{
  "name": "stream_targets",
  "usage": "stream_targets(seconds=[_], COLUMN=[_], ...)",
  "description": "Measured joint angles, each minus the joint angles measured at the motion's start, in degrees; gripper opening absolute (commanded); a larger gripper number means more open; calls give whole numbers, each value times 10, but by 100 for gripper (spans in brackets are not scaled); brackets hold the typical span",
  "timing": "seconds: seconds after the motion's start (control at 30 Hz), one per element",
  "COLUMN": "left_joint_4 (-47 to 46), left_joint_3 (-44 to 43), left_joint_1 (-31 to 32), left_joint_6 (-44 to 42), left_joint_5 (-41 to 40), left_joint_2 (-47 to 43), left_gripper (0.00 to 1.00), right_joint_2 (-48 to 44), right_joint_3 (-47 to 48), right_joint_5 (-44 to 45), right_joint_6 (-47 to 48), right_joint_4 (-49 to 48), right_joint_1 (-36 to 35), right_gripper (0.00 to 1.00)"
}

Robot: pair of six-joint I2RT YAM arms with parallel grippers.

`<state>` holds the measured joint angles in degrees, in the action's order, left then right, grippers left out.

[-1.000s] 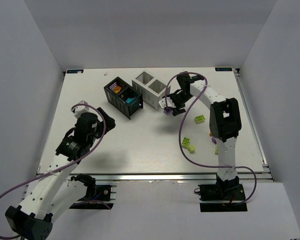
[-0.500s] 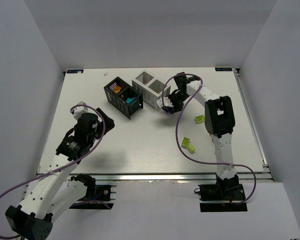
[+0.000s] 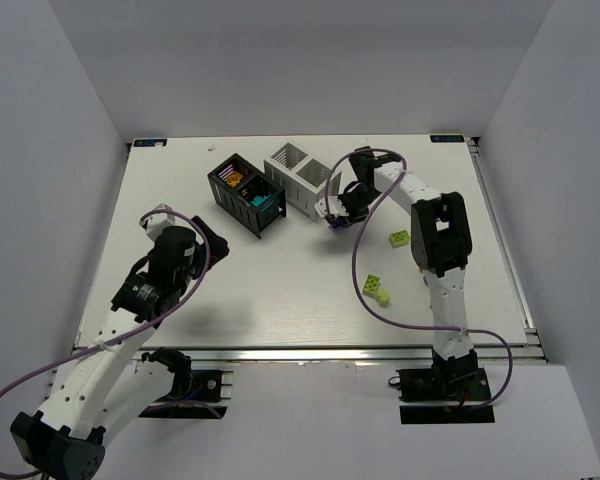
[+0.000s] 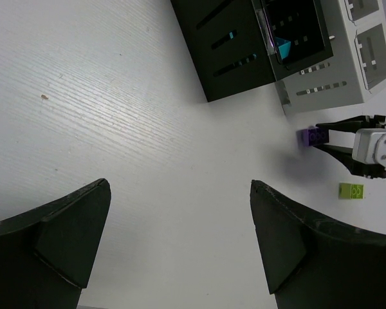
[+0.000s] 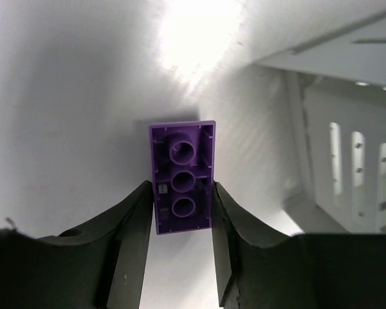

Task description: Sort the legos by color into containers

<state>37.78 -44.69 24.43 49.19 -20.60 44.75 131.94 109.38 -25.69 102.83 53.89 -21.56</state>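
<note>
My right gripper (image 3: 334, 217) (image 5: 181, 205) is shut on a purple lego (image 5: 181, 174), held underside towards the camera, just in front of the white container (image 3: 302, 178) (image 5: 347, 161). The purple lego also shows in the left wrist view (image 4: 313, 136). The black container (image 3: 246, 193) (image 4: 244, 38) holds orange and purple legos in its far compartment and a teal lego (image 4: 282, 47) in its near one. Lime green legos lie at the right (image 3: 400, 238) and nearer the front (image 3: 377, 289). My left gripper (image 3: 212, 240) (image 4: 180, 212) is open and empty over bare table.
The table (image 3: 280, 290) is white with grey walls on three sides and a metal rail along the near edge. A purple cable loops from each arm.
My right gripper has come down a little and closed on the purple lego. The left arm has not moved.
</note>
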Motion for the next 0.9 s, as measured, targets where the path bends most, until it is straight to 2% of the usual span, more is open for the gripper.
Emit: stream_targets(seconds=[0.13,0.3,0.4,0.57,0.9], left_joint_4=[-1,-10,-23,-38,-61], left_joint_3=[3,13,22,31,42], left_joint_1=[0,0,0,0,0], left_joint_6=[0,2,4,4,6], left_joint_5=[0,3,9,21,33], left_joint_2=[-4,-4,-3,4,-5], left_gripper=[98,98,98,98,98], right_joint_2=[-49,-168,-240,-295,-240], right_joint_3=[-66,-149,-164,-149,-11], right_joint_5=[-24,-83,-119,-159,-145], right_joint_6=[-17,-67,-115,-243,-542], right_joint_4=[3,0,-6,-53,-188], right_joint_1=[0,0,0,-1,-3], right_gripper=[8,6,2,0,0])
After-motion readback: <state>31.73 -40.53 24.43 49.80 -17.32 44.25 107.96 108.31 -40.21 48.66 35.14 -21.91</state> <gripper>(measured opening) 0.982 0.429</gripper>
